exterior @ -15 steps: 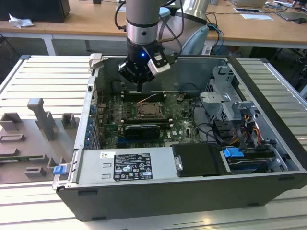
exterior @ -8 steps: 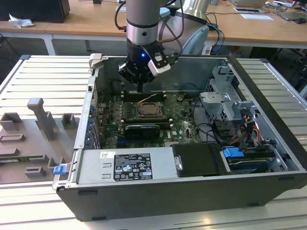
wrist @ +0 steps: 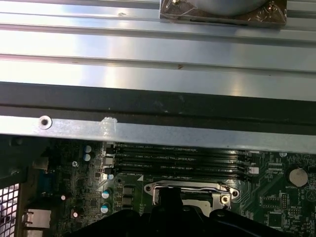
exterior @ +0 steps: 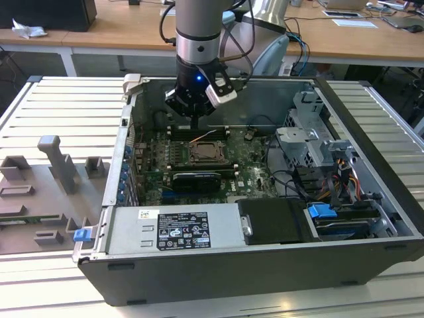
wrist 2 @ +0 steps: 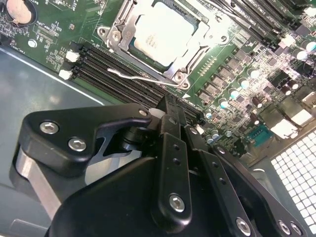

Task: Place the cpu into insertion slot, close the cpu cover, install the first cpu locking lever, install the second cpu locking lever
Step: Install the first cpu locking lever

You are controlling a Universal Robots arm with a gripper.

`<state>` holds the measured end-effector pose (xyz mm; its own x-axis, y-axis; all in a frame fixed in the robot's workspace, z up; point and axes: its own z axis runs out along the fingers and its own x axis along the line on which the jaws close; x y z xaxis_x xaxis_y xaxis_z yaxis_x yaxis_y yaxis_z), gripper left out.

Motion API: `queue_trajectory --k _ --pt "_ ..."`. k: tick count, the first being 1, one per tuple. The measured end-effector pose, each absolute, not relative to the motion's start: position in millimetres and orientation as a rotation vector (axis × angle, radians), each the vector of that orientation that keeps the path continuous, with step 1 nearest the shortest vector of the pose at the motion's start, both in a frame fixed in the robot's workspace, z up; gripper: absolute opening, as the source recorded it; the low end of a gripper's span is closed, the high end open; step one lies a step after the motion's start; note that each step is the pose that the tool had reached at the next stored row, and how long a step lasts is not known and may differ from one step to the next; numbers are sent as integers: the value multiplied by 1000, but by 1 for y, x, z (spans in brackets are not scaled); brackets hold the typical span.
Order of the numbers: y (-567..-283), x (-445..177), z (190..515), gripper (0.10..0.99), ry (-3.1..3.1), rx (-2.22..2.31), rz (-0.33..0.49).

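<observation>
Currently I see the gripper (wrist 2: 169, 111) pinched narrow, seemingly empty; the cpu (wrist 2: 163, 33) lies just ahead of its fingertips, framed by the cpu cover (wrist 2: 195, 49).

A robotics lab or workshop: the open computer case (exterior: 218, 265) lies on a ribbed aluminium workbench (exterior: 59, 112), with grey fixture blocks (exterior: 56, 159) beside it, wooden desks (exterior: 126, 30) behind it and a robot arm (exterior: 199, 26) above it.
</observation>
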<state>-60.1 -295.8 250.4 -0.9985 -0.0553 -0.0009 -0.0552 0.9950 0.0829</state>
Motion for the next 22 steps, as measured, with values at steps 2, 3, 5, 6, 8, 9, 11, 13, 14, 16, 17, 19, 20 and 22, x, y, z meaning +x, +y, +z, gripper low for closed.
queue_trajectory --k 2,3,5,6,8,9,11,13,14,16,17,19,20,22 --pt "-296 -60 250 106 -3136 87 -130" --pt "-296 -60 250 106 -3136 87 -131" --pt "-296 -60 250 106 -3136 87 -139" --pt "-296 -60 250 106 -3135 87 -160" --pt "-296 -60 248 106 -3135 87 -172" --pt "-296 -59 247 106 -3135 87 -172" --pt "-296 -56 246 106 -3135 88 -172" --pt "-296 -52 244 106 -3135 95 -172" --pt "-296 -50 243 106 -3135 97 -172" --pt "-295 -46 240 106 -3134 98 -172" --pt "-294 -45 238 106 -3134 100 -172" --pt "-294 -43 236 106 -3134 107 -172" --pt "-294 -43 235 106 -3133 117 -172" --pt "-294 -43 234 106 -3133 125 -172"
